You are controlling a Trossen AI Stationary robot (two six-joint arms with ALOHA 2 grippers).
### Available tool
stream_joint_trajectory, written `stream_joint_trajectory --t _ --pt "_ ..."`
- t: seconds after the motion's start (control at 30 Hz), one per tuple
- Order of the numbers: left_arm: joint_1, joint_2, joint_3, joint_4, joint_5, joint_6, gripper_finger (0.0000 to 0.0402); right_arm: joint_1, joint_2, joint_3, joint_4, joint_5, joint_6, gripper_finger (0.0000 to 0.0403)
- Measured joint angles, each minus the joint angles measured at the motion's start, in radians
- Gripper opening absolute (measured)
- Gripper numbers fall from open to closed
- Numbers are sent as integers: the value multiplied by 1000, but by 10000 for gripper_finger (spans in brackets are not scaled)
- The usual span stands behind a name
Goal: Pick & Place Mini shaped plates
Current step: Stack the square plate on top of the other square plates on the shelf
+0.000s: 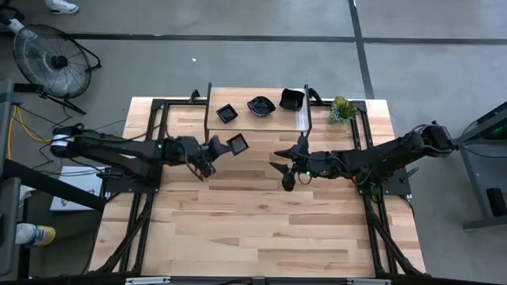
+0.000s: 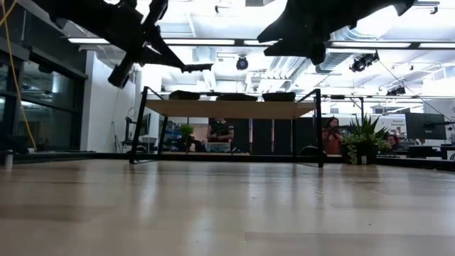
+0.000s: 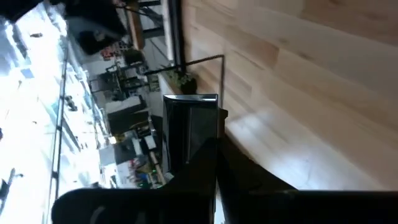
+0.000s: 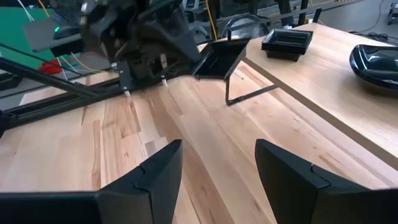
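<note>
Carrying step: left gripper holds a square mini plate in the air above the table, just short of the raised shelf's front edge.
Left jaws: clamped on that square plate's rim; the left wrist view shows the glossy dish standing on edge between the dark fingers.
Right gripper: hovering over the middle of the table, near the left one, fingers spread apart and empty in the right wrist view.
Plates on the shelf: a stack of square plates towards the shelf's left end, a wavy-edged dish at its middle, a deeper dark dish towards its right end.
Other things: a small green plant stands at the table's far right corner, beside the shelf; the rest of the wooden table shows no plates.
Judged stage: mid-transfer, one plate in hand, not yet put down; I cannot tell whether it is headed to the shelf or away from it.
Next move calls for: levelling the tilted plate, bringing it over a bare spot, lowering until it rests, then parting the fingers without tipping it.
Risk: a glossy rim could slip in the grip.
</note>
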Motion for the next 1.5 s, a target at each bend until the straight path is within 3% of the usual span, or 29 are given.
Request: stream_joint_trajectory --t 0.53,0.83,1.07,1.5 --pt "304 -29 267 -408 258 -154 0 1 0 0 -11 -12 0 197" --pt "537 -27 288 -473 442 -127 0 1 0 0 -11 -16 0 197" --pt "642 3 288 -463 538 -89 0 1 0 0 -11 -13 0 197" --pt "655 91 287 -432 470 -40 0 1 0 0 -11 -15 -3 197"
